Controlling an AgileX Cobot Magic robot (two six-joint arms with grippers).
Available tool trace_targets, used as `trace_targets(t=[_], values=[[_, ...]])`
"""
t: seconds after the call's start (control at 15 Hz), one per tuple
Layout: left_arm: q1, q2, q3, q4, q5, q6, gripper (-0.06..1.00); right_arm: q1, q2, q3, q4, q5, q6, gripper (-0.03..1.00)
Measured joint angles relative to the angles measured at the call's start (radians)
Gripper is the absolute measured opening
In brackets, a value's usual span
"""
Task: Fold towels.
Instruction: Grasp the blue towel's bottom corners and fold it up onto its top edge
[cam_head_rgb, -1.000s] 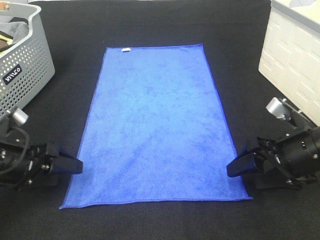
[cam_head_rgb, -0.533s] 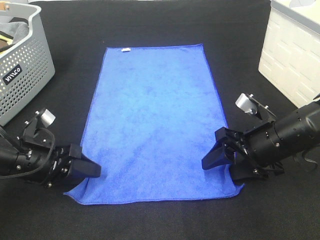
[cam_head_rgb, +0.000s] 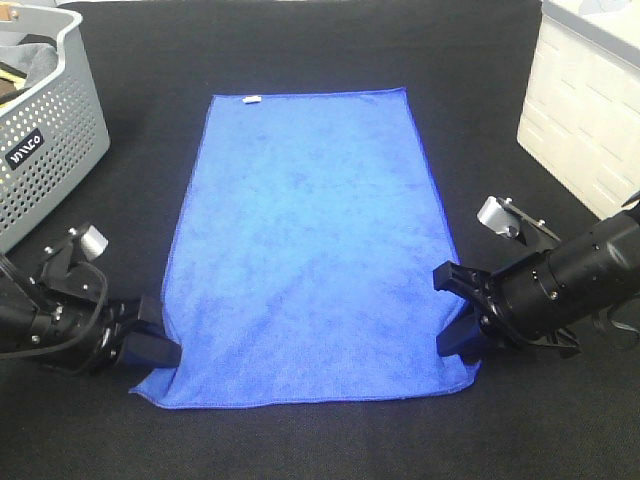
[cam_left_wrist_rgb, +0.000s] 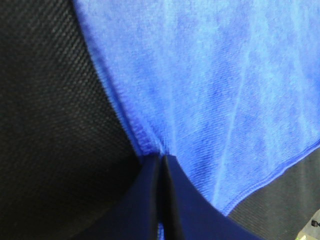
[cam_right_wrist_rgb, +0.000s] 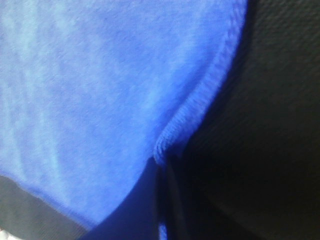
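A blue towel (cam_head_rgb: 310, 240) lies flat and lengthwise on the black table, a white tag (cam_head_rgb: 252, 99) at its far edge. My left gripper (cam_head_rgb: 160, 352) is at the towel's near left corner, shut on the towel's edge; the left wrist view shows the closed fingers (cam_left_wrist_rgb: 160, 200) pinching blue cloth (cam_left_wrist_rgb: 210, 90). My right gripper (cam_head_rgb: 452, 345) is at the near right corner, shut on the edge; the right wrist view shows the fingers (cam_right_wrist_rgb: 160, 200) together with the towel hem (cam_right_wrist_rgb: 170, 135) between them.
A grey perforated basket (cam_head_rgb: 40, 130) holding cloth stands at the far left. A white box (cam_head_rgb: 590, 110) stands at the far right. The black table cover (cam_head_rgb: 320, 440) runs along the near edge.
Both grippers have moved in from beside the towel onto its near corners and closed on the edges. The near corners have pulled slightly inward.
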Motion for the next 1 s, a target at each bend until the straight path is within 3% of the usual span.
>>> trace_targets(t=[0.13, 0.47, 0.6, 0.73, 1.0], values=[[0.0, -0.073, 0.001, 0.114, -0.022, -0.102, 0.0, 0.0, -0.057, 0.001, -0.061, 0.033, 0.065, 0.0], [0.0, -0.269, 0.001, 0.621, -0.029, -0.565, 0.0, 0.0, -0.219, 0.041, -0.288, 0.075, 0.289, 0.0], [0.0, -0.33, 0.014, 0.75, 0.014, -0.698, 0.0, 0.002, -0.267, 0.087, -0.306, 0.077, 0.313, 0.0], [0.0, -0.395, 0.095, 0.789, 0.023, -0.742, 0.0, 0.004, -0.327, 0.152, -0.309, 0.103, 0.317, 0.0], [0.0, -0.467, 0.185, 0.794, 0.031, -0.752, 0.0, 0.004, -0.415, 0.261, -0.309, 0.127, 0.318, 0.0]])
